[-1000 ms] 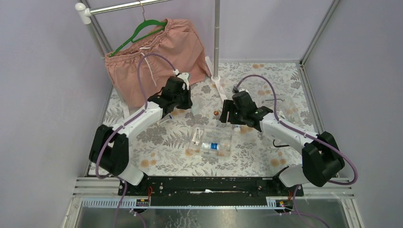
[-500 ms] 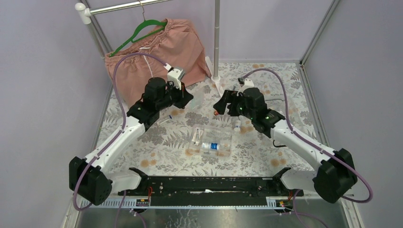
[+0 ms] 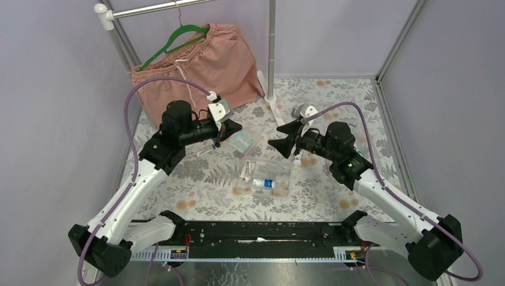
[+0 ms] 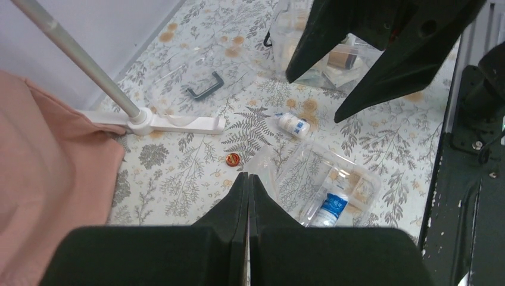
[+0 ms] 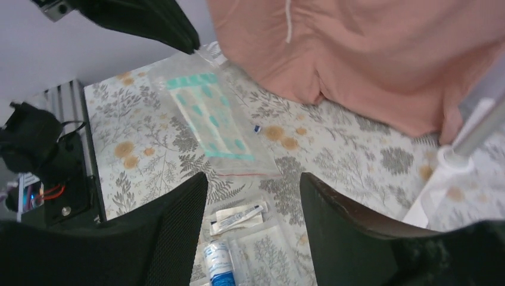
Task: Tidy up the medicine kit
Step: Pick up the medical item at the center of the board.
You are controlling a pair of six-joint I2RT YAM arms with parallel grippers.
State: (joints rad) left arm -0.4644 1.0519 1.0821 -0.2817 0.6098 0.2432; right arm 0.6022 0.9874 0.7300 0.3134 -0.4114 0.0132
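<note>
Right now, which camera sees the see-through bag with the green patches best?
The right wrist view: the clear bag looks big there, its green patches plain to see. The top external view shows it small and pale. The left wrist view shows at most a faint clear edge.

Pale lilac walls (image 3: 53, 89) close in three sides under soft, even light. The table (image 3: 202, 190) wears a grey-and-ochre fern-print cloth. At the back left, a metal clothes rail (image 3: 155, 8) carries a green hanger (image 3: 178, 37) with pink shorts (image 3: 208, 56). Beside them an upright pole (image 3: 272, 47) stands on a white foot (image 4: 178, 124).
</note>
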